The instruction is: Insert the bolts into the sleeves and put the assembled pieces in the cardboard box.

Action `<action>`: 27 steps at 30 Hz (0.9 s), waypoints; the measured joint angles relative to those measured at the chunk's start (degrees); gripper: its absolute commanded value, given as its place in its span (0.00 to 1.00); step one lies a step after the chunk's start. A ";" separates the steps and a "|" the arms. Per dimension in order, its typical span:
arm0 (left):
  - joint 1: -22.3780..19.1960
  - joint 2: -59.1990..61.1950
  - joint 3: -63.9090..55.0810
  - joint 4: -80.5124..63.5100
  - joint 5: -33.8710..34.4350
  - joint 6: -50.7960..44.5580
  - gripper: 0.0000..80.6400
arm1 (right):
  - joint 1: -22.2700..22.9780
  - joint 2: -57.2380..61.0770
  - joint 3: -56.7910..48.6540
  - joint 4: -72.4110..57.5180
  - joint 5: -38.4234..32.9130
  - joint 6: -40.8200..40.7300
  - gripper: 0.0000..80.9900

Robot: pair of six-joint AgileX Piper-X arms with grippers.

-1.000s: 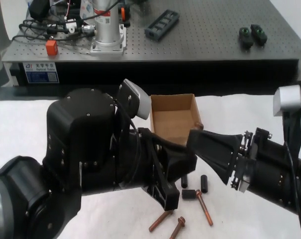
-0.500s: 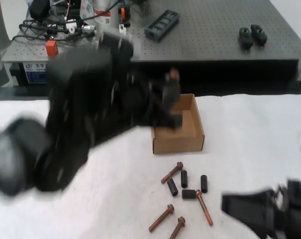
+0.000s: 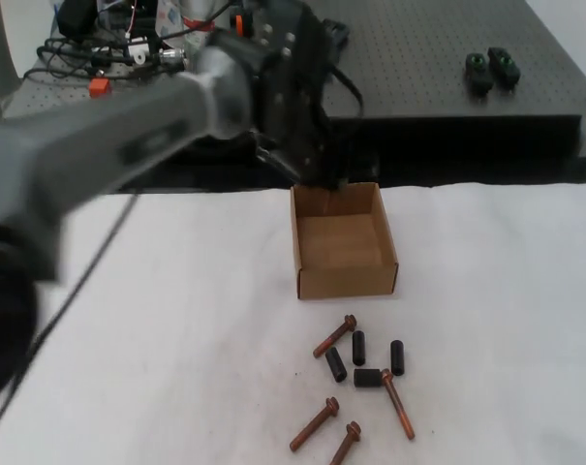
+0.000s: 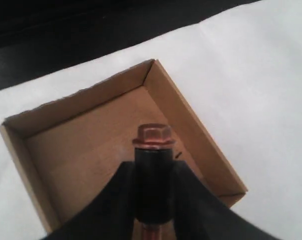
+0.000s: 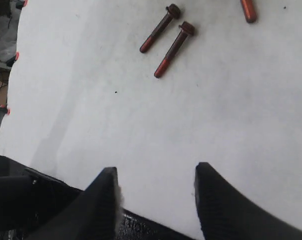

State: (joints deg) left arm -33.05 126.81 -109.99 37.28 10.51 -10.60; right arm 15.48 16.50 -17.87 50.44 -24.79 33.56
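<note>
White cloth bench (image 3: 128,320), metal table (image 3: 418,58) at 12 o'clock. Four bolts (image 3: 334,335), four sleeves (image 3: 358,347), one cardboard box (image 3: 343,283). Left end effector (image 4: 151,172) grips a sleeved bolt (image 4: 152,137), right end effector (image 5: 155,172) gapes wide.

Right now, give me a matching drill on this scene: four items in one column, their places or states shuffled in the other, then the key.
Items
1. sleeved bolt
2. cardboard box
3. loose sleeves
4. right jaws

Places or states
A. lying on the white cloth among bare bolts
B. open, above the cloth
C. clamped in the left jaws, over the box
D. standing open-topped beyond the loose parts

Pairs: 1-C, 2-D, 3-A, 4-B
</note>
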 measured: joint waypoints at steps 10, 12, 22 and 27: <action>-1.63 10.65 -8.94 7.88 0.15 0.00 0.26 | 0.00 0.00 0.00 -1.48 2.05 0.00 0.44; -1.65 10.96 -8.94 8.30 0.28 -0.49 0.39 | 0.00 0.00 0.00 -1.48 2.05 0.00 0.44; -1.65 6.29 -9.22 11.93 -0.73 -0.79 0.43 | 0.00 0.80 0.00 -1.99 3.82 -2.16 0.44; -1.65 -2.69 -8.24 16.84 -7.07 -0.80 0.42 | 0.00 8.11 0.00 -6.33 6.00 -10.53 0.44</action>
State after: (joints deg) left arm -34.70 124.12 -118.24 54.12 3.44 -11.40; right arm 15.48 24.61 -17.87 44.10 -18.79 23.04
